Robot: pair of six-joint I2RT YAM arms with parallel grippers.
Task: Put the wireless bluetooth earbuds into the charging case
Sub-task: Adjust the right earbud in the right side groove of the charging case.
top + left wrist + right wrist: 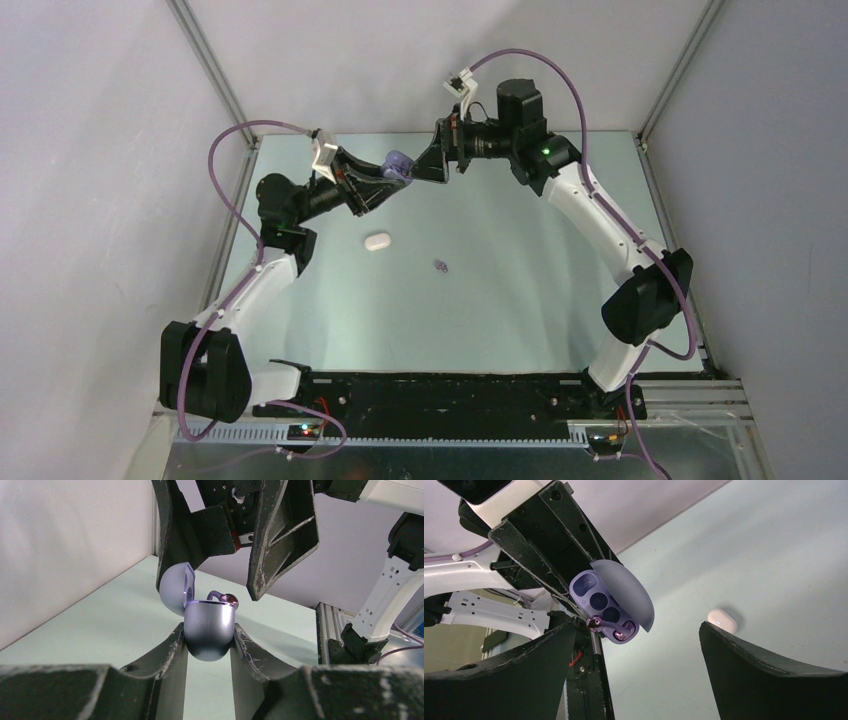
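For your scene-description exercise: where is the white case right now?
In the top view, the white case lies on the table left of centre, a purple earbud to its right.

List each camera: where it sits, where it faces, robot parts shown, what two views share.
Top: above, behind the bases, looking down on the table; left arm and right arm show.
Left wrist: looks along the left fingers, shut on the open purple case, toward the right fingers.
Right wrist: looks between the open right fingers at that case.
Both wrist views share the case and the earbud at its rim.
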